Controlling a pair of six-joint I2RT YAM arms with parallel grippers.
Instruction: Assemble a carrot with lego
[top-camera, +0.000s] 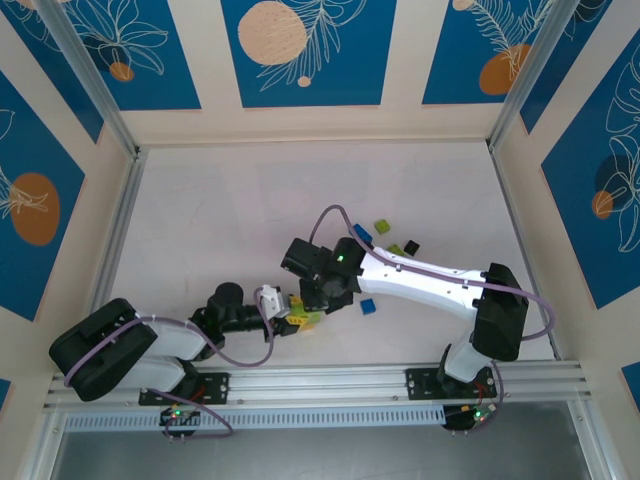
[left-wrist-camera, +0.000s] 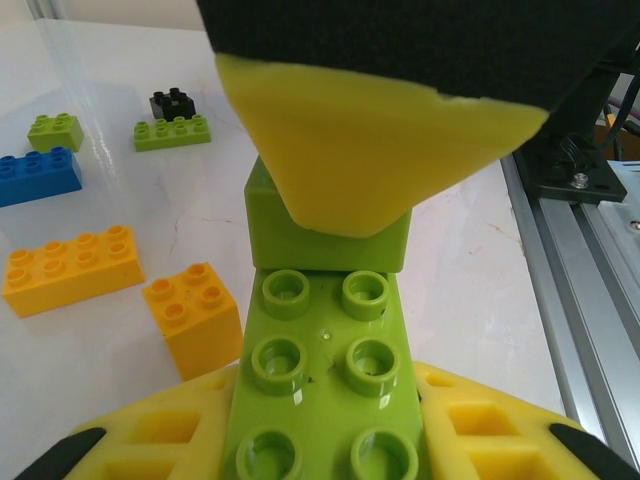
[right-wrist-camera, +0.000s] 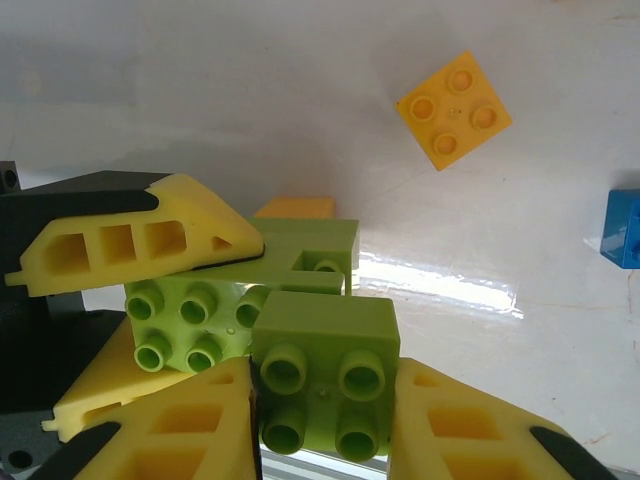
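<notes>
My left gripper is shut on a long lime green lego brick, studs up, between its yellow pads. A square lime green lego brick sits in my right gripper, shut on it, and it touches the far end of the long brick. From above, both grippers meet near the front middle of the table, left gripper and right gripper, with the green bricks between them. The right gripper's yellow finger hides much of the square brick in the left wrist view.
Loose lego lies to the left of the held bricks: a long orange brick, a square orange brick, a blue one, two lime green ones and a black one. An aluminium rail borders the near edge.
</notes>
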